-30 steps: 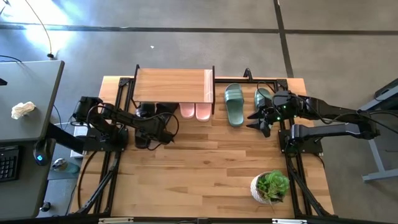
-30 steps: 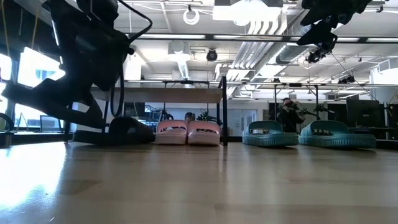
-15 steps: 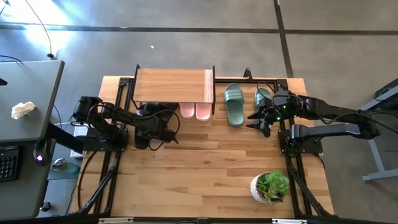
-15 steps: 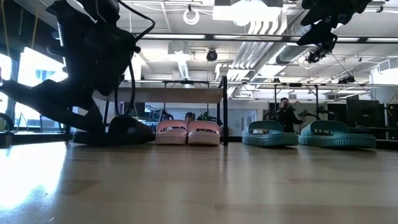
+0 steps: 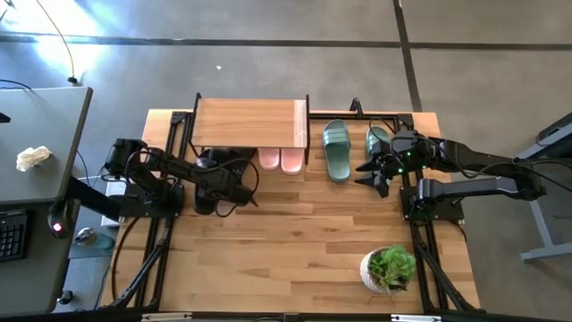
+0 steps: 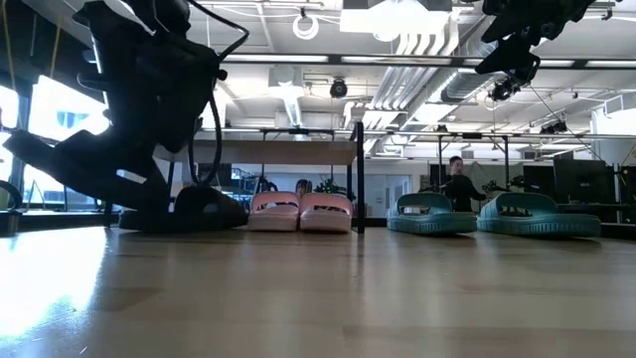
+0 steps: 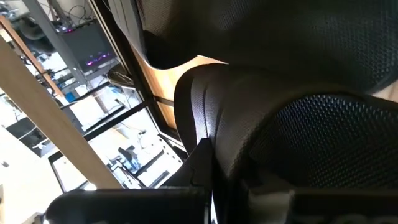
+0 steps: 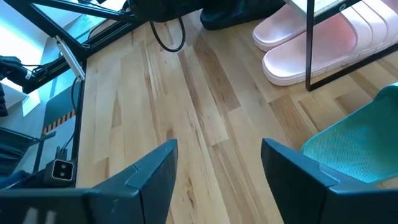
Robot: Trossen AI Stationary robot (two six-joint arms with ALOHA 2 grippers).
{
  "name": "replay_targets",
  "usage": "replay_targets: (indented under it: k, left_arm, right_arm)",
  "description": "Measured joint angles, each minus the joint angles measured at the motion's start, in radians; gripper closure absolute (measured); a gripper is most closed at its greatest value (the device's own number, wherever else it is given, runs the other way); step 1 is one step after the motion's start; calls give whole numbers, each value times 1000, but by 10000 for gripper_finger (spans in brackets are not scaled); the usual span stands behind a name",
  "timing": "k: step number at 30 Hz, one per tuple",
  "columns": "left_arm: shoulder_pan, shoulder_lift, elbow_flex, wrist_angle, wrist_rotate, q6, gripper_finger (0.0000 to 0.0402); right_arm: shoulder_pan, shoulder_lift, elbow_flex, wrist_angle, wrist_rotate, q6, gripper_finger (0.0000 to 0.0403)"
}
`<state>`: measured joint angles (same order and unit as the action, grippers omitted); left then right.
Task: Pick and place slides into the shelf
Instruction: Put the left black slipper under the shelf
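You are looking at a grey concrete floor (image 5: pixel 268 22) lying around the wooden bench (image 5: pixel 295 241). A grey desk (image 5: pixel 40 152) is standing at the left, a crumpled paper (image 5: pixel 33 158) lying on it. Ceiling lights (image 6: pixel 378 20) are glowing overhead, and a person (image 6: pixel 459 186) is standing far back.

The shelf (image 5: pixel 250 122) is full underneath: black slides (image 5: pixel 214 157) and pink slides (image 5: pixel 281 159) fill it. Two green slides (image 5: pixel 337 148) sit beside it. The table (image 5: pixel 295 241) in front lies bare, with a plant (image 5: pixel 390 268) in one corner

The light wooden plank tabletop (image 5: pixel 295 241) carries a low black-framed wooden-topped shelf (image 5: pixel 250 122), pale pink slides (image 5: pixel 281 160) and black slides (image 6: pixel 204 210) beneath it, sage green slides (image 5: pixel 337 149) beside it, and a potted green plant (image 5: pixel 390 267).
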<state>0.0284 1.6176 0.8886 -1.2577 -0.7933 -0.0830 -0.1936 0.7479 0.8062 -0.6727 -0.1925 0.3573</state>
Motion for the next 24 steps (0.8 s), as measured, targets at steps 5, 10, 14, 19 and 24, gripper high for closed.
replay_targets:
  k: [5,10,14,19,24]
  left_arm:
    - [-37,-9,3,-43,23,-12,401]
    - [-83,-27,25,-47,40,-25,401]
    - [-80,-28,27,7,88,-8,401]
    - [-80,-28,21,37,64,-21,401]
    - [-37,-28,21,27,87,-55,399]
  right_arm:
    - [0,0,0,0,0,0,180]
    - [0,0,0,-1,0,0,180]
    - [0,0,0,-1,0,1,180]
    - [0,0,0,-1,0,1,180]
    - [0,0,0,-1,0,1,180]
